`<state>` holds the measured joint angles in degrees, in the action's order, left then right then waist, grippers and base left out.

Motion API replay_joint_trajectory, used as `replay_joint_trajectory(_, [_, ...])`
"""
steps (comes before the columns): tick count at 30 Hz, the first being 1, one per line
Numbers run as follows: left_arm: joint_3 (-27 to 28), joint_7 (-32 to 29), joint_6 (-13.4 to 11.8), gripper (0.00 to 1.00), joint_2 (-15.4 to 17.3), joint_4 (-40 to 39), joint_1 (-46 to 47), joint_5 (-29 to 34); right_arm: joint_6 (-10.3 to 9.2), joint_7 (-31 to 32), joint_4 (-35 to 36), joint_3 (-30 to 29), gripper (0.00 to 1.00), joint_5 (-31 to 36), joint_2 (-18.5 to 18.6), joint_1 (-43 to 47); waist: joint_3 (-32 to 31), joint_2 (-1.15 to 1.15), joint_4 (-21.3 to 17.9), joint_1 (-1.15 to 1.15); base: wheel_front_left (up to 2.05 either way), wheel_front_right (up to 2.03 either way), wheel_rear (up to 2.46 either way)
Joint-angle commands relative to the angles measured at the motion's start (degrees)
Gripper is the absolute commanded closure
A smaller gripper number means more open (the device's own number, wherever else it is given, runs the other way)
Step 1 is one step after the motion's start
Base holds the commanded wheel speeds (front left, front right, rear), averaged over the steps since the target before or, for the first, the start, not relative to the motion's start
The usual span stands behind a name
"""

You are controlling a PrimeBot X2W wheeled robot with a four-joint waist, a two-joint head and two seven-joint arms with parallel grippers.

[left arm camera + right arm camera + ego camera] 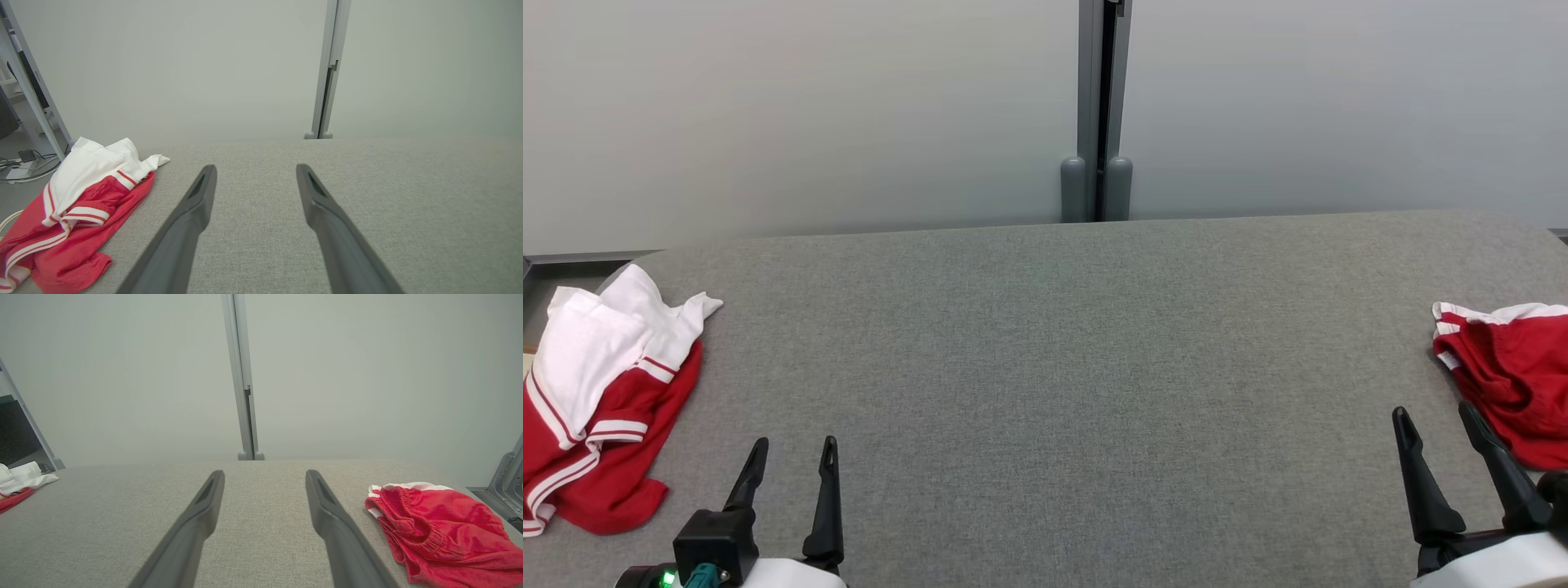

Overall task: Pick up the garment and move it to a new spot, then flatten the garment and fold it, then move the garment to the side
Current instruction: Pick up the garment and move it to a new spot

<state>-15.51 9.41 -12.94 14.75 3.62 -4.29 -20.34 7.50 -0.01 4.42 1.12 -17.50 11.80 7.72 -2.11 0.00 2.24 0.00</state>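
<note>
Head view: left pincer (794,445), wide open and empty, has the red-and-white garment (596,400) close on its left; right pincer (1433,410), likewise open and empty, has the red shorts (1515,384) just to its right.
Left wrist view: the red-and-white garment (81,196) lies left of the pincer, lengthwise ahead.
Right wrist view: the red shorts (441,526) lie right, nearer.

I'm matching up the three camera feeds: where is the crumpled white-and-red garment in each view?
Head view: white-and-red garment at the left edge.
Left wrist view: garment in the lower-left corner.
Right wrist view: garment's end at the far left edge.
Shared landmark: the grey vertical post at the back.
</note>
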Motion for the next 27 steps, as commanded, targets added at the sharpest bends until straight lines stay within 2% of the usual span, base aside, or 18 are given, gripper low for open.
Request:
replay_joint_trajectory(1, [0.0,0.0,-0.3,0.00,0.2,-0.2,0.7,-0.2,-0.02,-0.1,0.2,-0.2,0.00,0.4,-0.1,0.5,0.0,0.00,0.2,0.00,0.00,0.00,0.00])
replay_joint_trajectory(8, [-0.4,0.3,-0.2,0.00,-0.1,-0.6,2.0,-0.1,-0.02,-0.2,0.7,-0.9,0.00,1.2,-0.2,0.9,0.2,0.00,3.0,0.00,0.00,0.00,0.00])
replay_joint_trajectory(20, [-0.8,2.3,1.1,0.00,-0.6,0.7,6.8,-0.2,-0.01,1.9,4.4,-0.5,0.00,1.6,0.5,0.9,2.2,0.00,17.4,0.00,0.00,0.00,0.00])
replay_joint_trajectory(27, [-1.1,3.6,1.8,0.00,-1.0,2.2,7.8,-0.5,-0.01,2.8,5.2,0.3,0.00,1.7,1.0,0.3,2.7,0.00,23.6,0.00,0.00,0.00,0.00])
